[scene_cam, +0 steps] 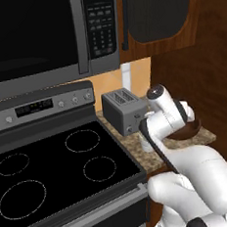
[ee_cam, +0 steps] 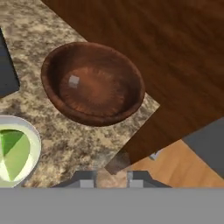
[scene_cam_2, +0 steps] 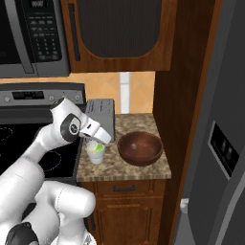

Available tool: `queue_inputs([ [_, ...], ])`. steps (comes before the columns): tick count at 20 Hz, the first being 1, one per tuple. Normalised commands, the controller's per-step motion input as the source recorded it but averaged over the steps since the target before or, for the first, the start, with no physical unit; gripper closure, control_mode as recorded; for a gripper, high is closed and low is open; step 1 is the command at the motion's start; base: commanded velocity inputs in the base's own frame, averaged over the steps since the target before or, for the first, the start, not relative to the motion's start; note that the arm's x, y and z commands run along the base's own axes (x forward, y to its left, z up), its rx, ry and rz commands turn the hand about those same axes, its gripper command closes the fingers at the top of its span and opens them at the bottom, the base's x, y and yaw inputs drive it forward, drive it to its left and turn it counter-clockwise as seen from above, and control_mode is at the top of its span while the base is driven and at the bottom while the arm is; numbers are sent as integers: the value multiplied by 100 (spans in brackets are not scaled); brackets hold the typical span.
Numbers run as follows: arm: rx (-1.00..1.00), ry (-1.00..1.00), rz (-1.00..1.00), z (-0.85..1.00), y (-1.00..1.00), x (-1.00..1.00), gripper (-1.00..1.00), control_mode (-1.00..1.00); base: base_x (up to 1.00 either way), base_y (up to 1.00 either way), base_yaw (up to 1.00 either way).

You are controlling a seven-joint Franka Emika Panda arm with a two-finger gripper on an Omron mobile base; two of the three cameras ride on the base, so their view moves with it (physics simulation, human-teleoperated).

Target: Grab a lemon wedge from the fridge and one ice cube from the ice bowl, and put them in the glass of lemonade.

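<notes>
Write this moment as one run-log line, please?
lemon wedge: in glass of lemonade | ice bowl: one cube inside | pincer: above counter, holding an ice cube

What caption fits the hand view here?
Lemon wedge already in the glass of lemonade; beside it on the counter, the ice bowl.

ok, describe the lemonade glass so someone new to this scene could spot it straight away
Start at the small speckled granite counter between the black stove and the tall wood panel. On it, the glass of lemonade stands in front of the grey toaster, left of the brown ice bowl. It is the short whitish cup with a green lemon wedge inside, far smaller than the bowl.
</notes>
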Motion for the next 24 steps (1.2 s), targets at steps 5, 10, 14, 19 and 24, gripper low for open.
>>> queue_inputs([
  [5, -15, 25, 17, 9, 76, 6, 100, -100, 0, 0, 0],
  [10, -8, 33, 19, 0, 48, 43, 100, -100, 0, 0, 0],
  [14, -6, 31, 16, -5, 16, 48, 100, -100, 0, 0, 0],
  [19, -5, 9, 11, -33, 1, 42, 100, -100, 0, 0, 0],
  [24, -3, 1, 4, -47, 0, 11, 100, -100, 0, 0, 0],
])
